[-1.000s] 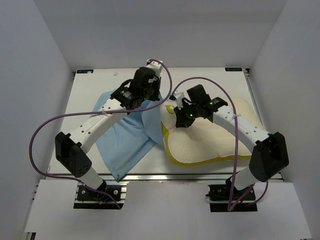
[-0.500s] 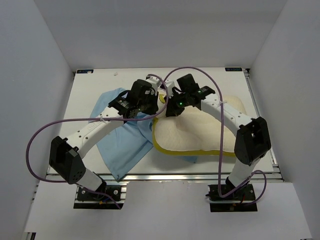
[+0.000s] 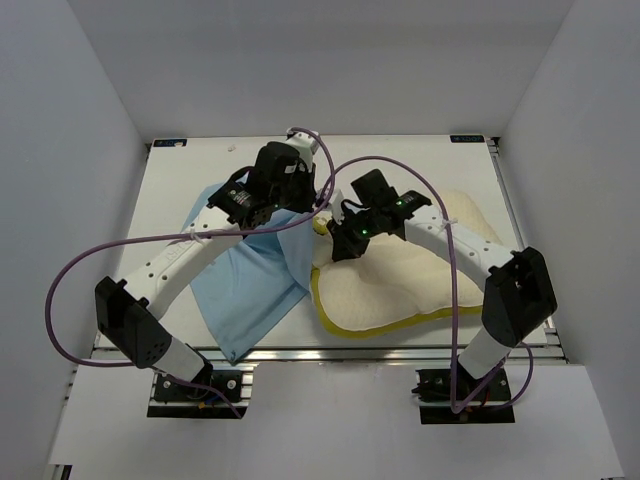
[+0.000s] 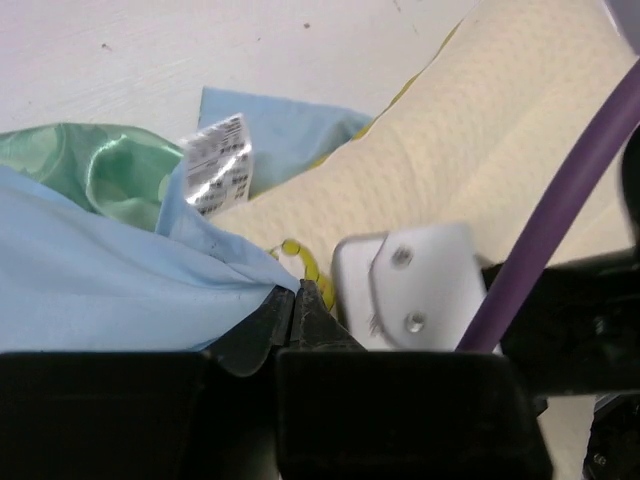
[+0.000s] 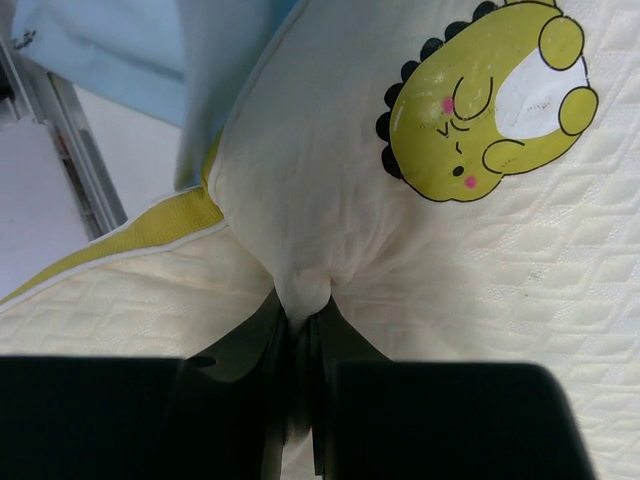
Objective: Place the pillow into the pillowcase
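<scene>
Two tools (image 4: 297, 302) (image 5: 300, 318) pinch one pillow (image 3: 400, 290), one pillowcase (image 3: 245, 290).

Both my arms reach inward, wrists close together. Left gripper (image 4: 298, 300) jaws pinched on the pillowcase (image 4: 100, 290); right gripper (image 5: 300, 315) jaws pinched on the pillow (image 5: 300, 180).

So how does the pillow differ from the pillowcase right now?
The pillow is thick, cream and quilted with a yellow band; the pillowcase is thin, smooth, light blue with green lining. The pillow lies to the right, the pillowcase to the left. Both are soft, each pinched: right gripper on the pillow, left gripper on the pillowcase.
</scene>
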Robot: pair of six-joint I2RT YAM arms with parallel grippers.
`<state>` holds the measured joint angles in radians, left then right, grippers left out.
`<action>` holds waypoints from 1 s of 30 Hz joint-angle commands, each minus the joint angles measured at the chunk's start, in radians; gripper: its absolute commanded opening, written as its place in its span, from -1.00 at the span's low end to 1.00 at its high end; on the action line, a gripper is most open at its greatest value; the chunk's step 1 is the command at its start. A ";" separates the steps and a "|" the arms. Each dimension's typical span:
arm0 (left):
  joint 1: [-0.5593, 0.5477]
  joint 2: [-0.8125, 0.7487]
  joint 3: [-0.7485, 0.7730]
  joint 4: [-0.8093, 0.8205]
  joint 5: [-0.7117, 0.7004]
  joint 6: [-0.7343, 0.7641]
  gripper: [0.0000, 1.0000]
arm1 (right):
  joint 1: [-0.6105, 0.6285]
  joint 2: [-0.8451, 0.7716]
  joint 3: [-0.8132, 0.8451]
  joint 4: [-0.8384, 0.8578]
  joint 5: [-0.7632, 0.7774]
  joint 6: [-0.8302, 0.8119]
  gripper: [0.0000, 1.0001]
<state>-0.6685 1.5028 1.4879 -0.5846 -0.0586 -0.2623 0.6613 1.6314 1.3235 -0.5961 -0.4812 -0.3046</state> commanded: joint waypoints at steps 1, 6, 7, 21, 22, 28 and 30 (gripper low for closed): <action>0.006 -0.018 0.063 -0.003 0.017 0.012 -0.93 | 0.047 -0.004 0.023 0.010 -0.083 -0.016 -1.00; 0.007 -0.026 0.077 -0.075 -0.117 0.031 -0.94 | 0.052 -0.004 0.042 0.007 -0.128 -0.002 -1.00; 0.012 -0.033 0.071 -0.084 -0.142 0.031 -0.94 | 0.052 -0.028 0.036 0.007 -0.126 -0.001 -1.00; 0.061 -0.168 -0.043 -0.103 -0.259 -0.006 -0.99 | -0.149 -0.300 -0.058 0.133 0.058 0.029 -1.00; 0.064 -0.168 -0.044 -0.103 -0.254 -0.005 -0.99 | -0.149 -0.309 -0.058 0.104 0.055 0.015 -1.00; 0.067 -0.145 -0.008 -0.101 -0.208 -0.002 -0.99 | -0.098 -0.340 -0.116 0.071 0.022 -0.051 -1.00; 0.067 -0.133 0.008 -0.100 -0.189 -0.002 -0.99 | -0.063 -0.347 -0.138 0.070 0.024 -0.067 -1.00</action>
<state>-0.6079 1.3712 1.4487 -0.6823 -0.2783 -0.2634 0.5545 1.3304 1.1976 -0.5335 -0.4263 -0.3195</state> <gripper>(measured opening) 0.090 0.123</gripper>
